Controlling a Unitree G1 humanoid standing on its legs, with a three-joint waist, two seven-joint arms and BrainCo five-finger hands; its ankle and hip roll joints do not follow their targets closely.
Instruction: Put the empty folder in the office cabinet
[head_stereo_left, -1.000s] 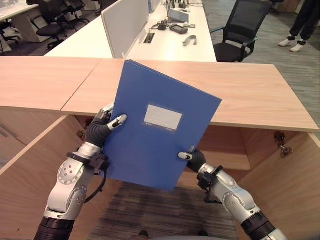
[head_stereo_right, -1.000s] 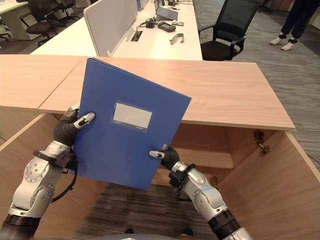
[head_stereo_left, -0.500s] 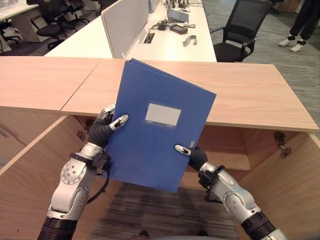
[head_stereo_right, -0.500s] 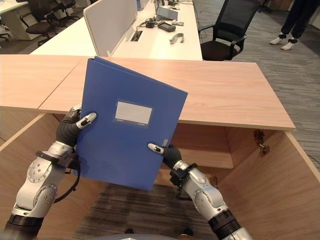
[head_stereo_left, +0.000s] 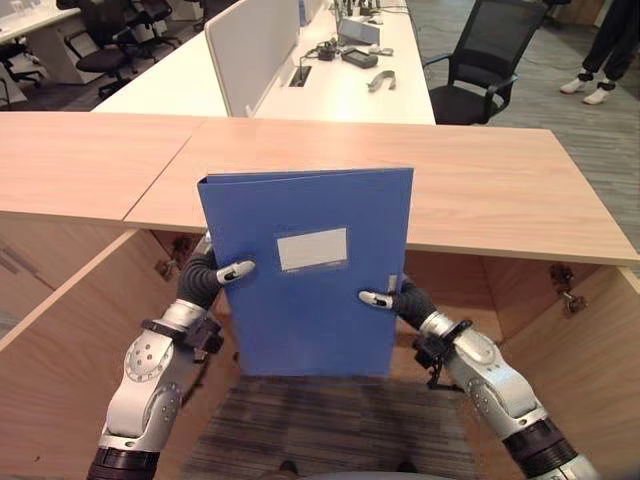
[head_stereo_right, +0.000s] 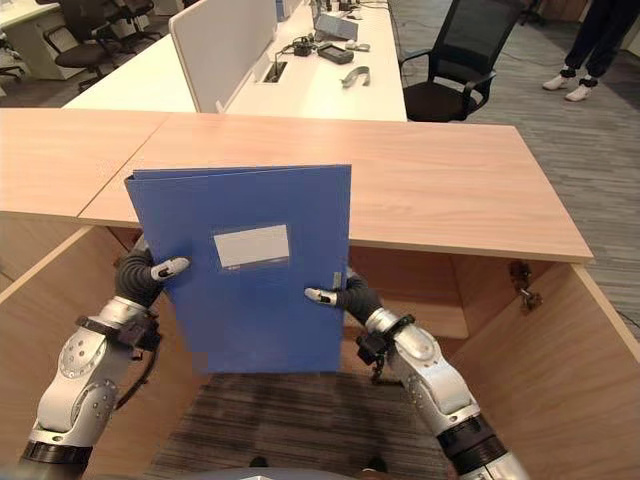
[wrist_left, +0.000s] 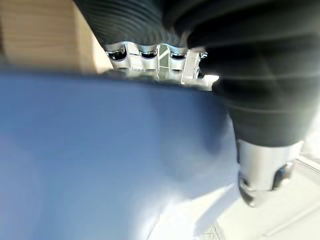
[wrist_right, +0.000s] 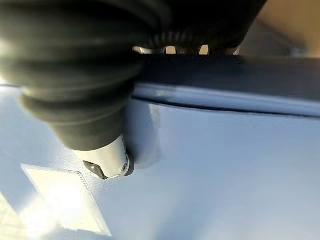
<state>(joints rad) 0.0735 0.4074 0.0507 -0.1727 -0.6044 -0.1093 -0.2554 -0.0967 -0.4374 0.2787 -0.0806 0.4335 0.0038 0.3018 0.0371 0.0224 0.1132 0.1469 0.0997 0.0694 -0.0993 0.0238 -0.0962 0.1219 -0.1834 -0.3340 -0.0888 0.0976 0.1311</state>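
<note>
Blue folder (head_stereo_left: 310, 270), pinched between both hands, had a smooth, slightly glossy plastic-looking cover with a matt paper label (head_stereo_left: 312, 248). Wooden cabinet top (head_stereo_left: 500, 190) beyond the hands showed matt, light wood-grain laminate. Carpet (head_stereo_left: 330, 420) below looked rough-woven.

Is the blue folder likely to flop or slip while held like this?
Probably stiff: the folder stands flat and unbent, pinched only at its side edges by the left hand and right hand. Its smooth cover might slide. It seems light.

no readable text; folder (head_stereo_left: 305, 270) label blank.
</note>
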